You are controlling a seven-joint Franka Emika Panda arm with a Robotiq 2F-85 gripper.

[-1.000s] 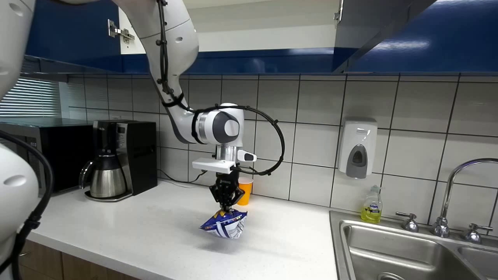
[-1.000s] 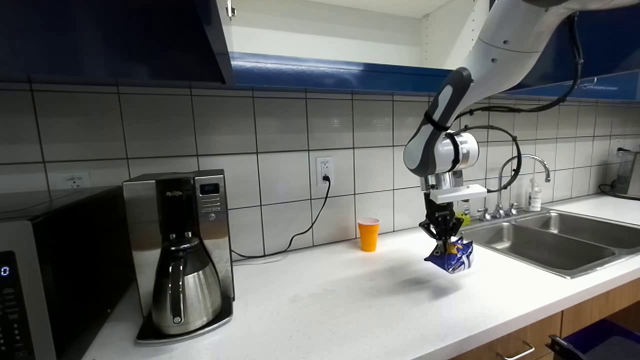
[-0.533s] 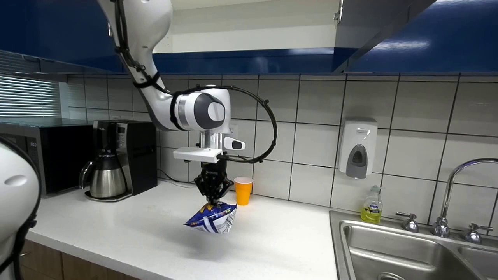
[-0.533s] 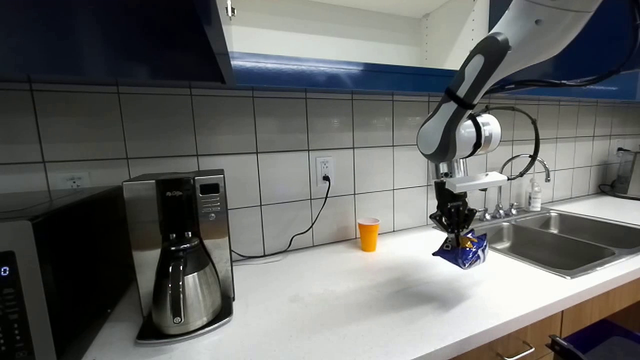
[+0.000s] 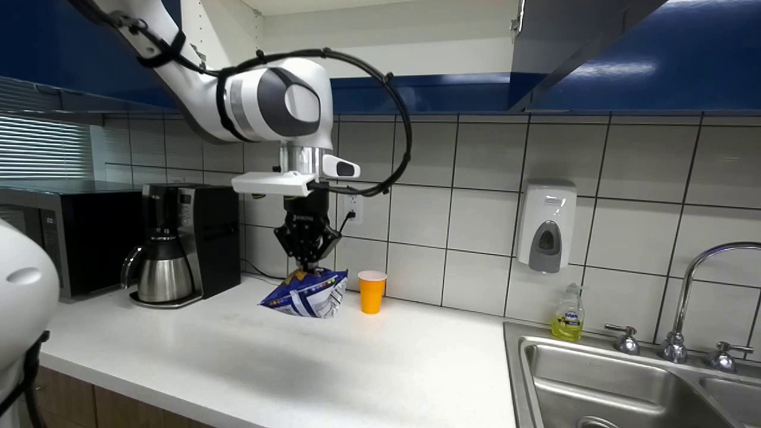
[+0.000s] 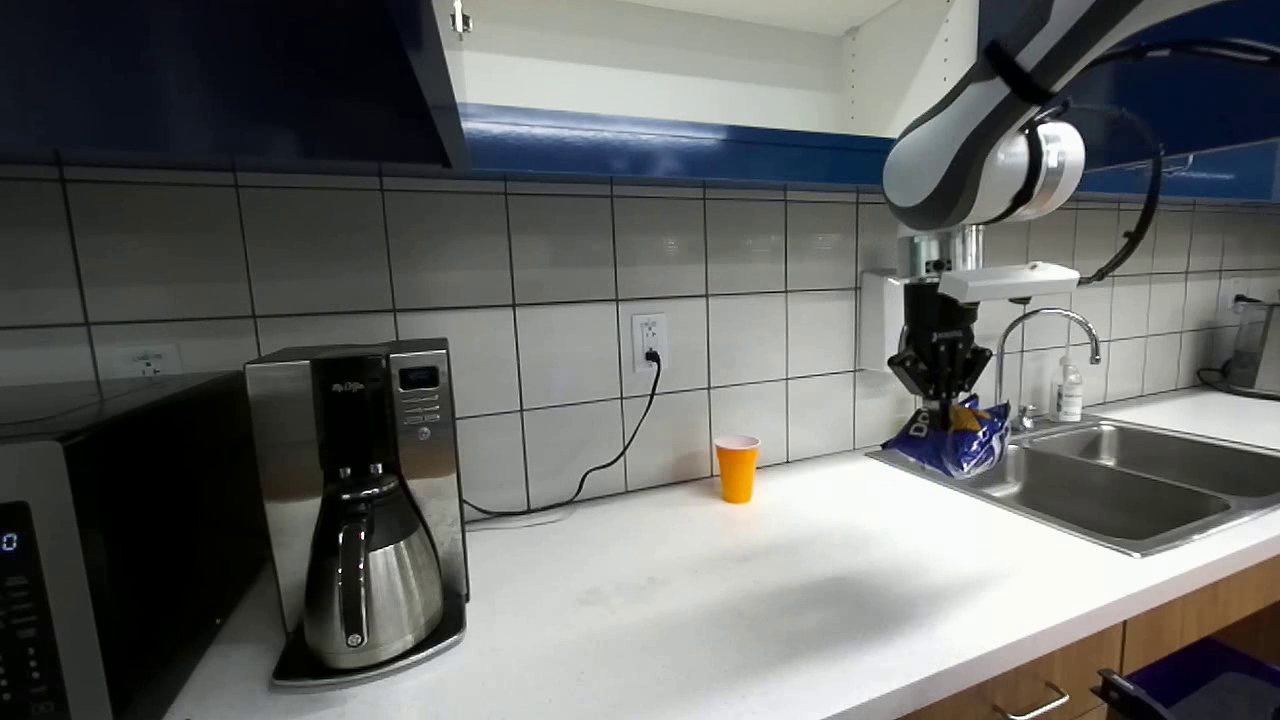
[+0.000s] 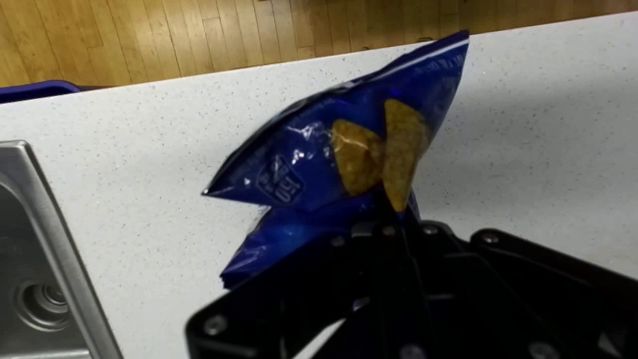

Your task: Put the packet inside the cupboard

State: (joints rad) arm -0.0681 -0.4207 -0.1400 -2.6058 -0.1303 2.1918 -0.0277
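Observation:
The packet (image 5: pixel 312 297) is a crumpled blue-and-white foil bag. It hangs in the air above the white counter in both exterior views (image 6: pixel 955 447) and fills the middle of the wrist view (image 7: pixel 309 154), with yellow chips printed on it. My gripper (image 5: pixel 308 268) points down and is shut on the packet's upper part. The gripper also shows in an exterior view (image 6: pixel 938 412) and at the bottom of the wrist view (image 7: pixel 398 217); its fingertips are partly hidden by the bag. The cupboard (image 5: pixel 416 92) is above with its doors open and white interior showing, also in an exterior view (image 6: pixel 660 143).
An orange cup (image 5: pixel 372 294) stands near the tiled wall, behind the packet. A coffee maker (image 6: pixel 360 510) and a microwave (image 6: pixel 130 540) stand on the counter. The sink (image 5: pixel 594 380) is at the far end. An open cupboard door (image 5: pixel 571 44) juts out. A soap dispenser (image 5: pixel 547 226) is on the wall.
The arm has lifted the packet higher above the counter. In the exterior views it has moved up and sideways, away from the cup in one of them; the grip is unchanged.

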